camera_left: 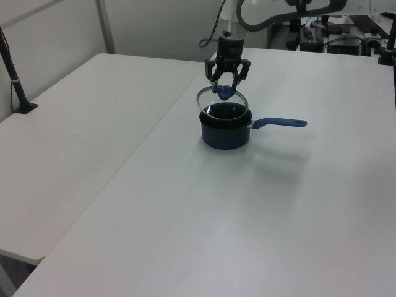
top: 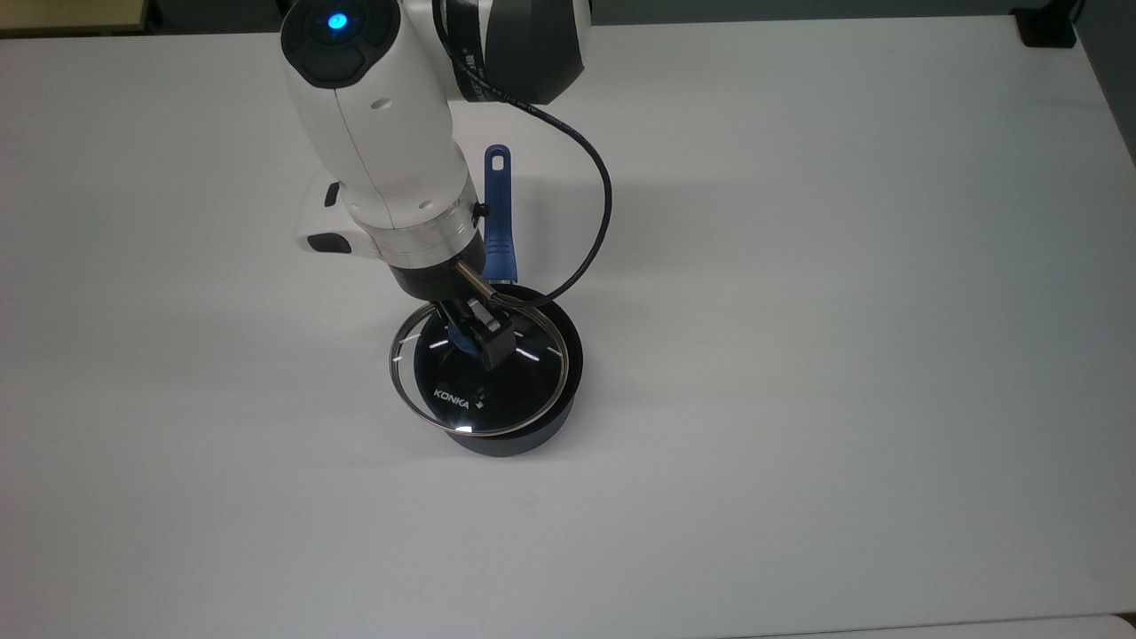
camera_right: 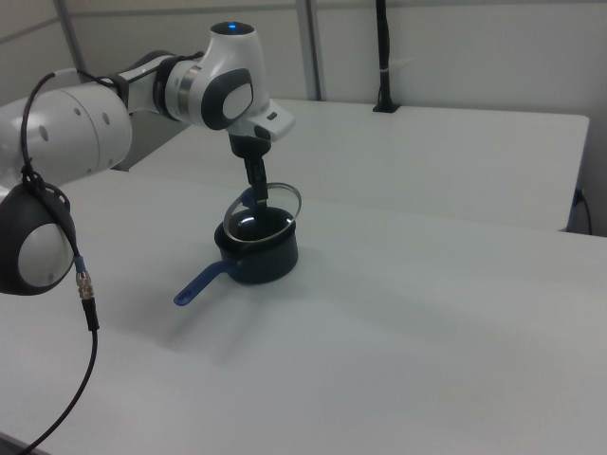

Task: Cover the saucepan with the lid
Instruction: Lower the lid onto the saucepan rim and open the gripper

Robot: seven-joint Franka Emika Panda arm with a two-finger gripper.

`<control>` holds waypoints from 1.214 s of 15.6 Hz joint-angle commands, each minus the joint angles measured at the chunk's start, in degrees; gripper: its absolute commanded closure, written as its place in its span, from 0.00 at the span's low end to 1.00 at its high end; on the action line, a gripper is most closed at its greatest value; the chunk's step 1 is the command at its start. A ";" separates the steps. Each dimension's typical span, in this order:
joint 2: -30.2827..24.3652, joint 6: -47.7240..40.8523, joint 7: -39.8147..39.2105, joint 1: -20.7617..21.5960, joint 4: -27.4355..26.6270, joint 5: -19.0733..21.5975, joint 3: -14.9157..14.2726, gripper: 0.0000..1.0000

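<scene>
lid tilted above saucepan | handle points to top view's top | hand grips knob

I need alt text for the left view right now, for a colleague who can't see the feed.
The robot's claw holds a glass lid by its blue knob, tilted just above a dark blue saucepan and not yet seated. The saucepan stands on a white table, its blue handle pointing toward the left view's right.
</scene>
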 commanded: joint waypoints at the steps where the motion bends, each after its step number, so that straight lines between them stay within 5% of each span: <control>1: -1.67 -1.56 0.30 0.42 -1.80 1.26 -0.75 0.65; 11: -2.72 -1.65 0.39 0.42 -5.23 1.26 -0.22 0.63; 12: -2.99 -1.65 0.39 0.42 -5.32 1.26 -0.22 0.47; 14: -3.34 -1.65 0.47 0.24 -6.20 1.53 -0.13 0.00; 19: -4.22 -1.56 -0.05 0.33 -6.29 1.00 -0.22 0.00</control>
